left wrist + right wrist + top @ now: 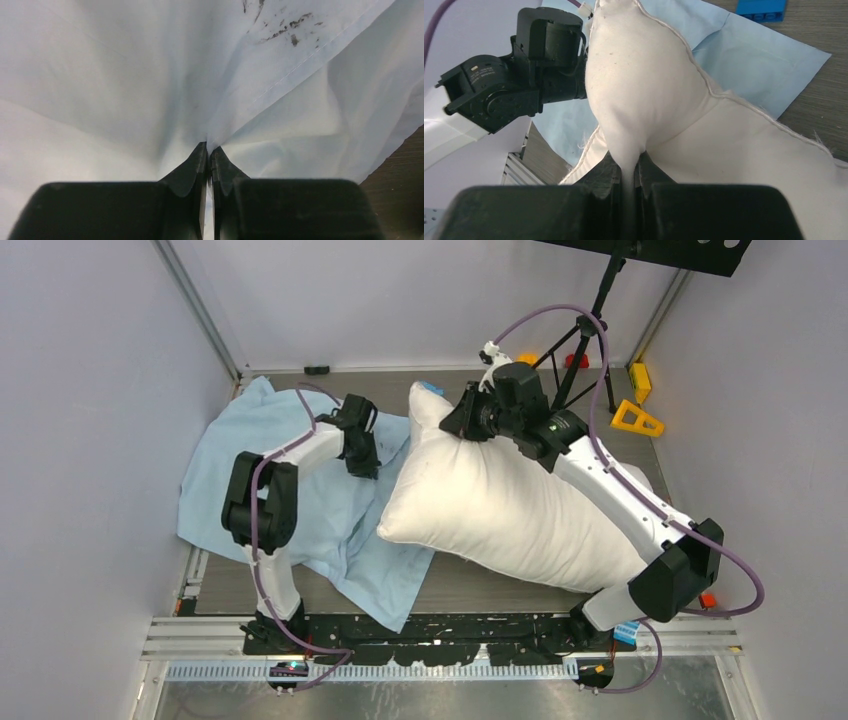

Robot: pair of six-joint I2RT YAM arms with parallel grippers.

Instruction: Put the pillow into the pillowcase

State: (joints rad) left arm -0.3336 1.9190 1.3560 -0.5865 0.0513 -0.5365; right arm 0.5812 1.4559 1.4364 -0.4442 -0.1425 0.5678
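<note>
The plump white pillow (500, 505) lies diagonally across the middle of the table, its left end held up in the air over the pillowcase's edge. My right gripper (465, 420) is at the pillow's far corner, shut on a pinched fold of the pillow (639, 90) that bulges above the right gripper (629, 162). The light-blue pillowcase (250, 440) lies wrinkled and flat on the left. My left gripper (362, 455) points down onto it beside the pillow. In the left wrist view the pillowcase (125, 75) fills the frame, and the left gripper (208, 147) is shut on a tented pinch of that cloth.
A yellow triangular piece (637, 418) and a yellow block (640, 380) sit at the back right beside a black tripod (590, 340). A blue block (761, 9) lies past the pillowcase edge. Grey walls enclose the left, back and right sides.
</note>
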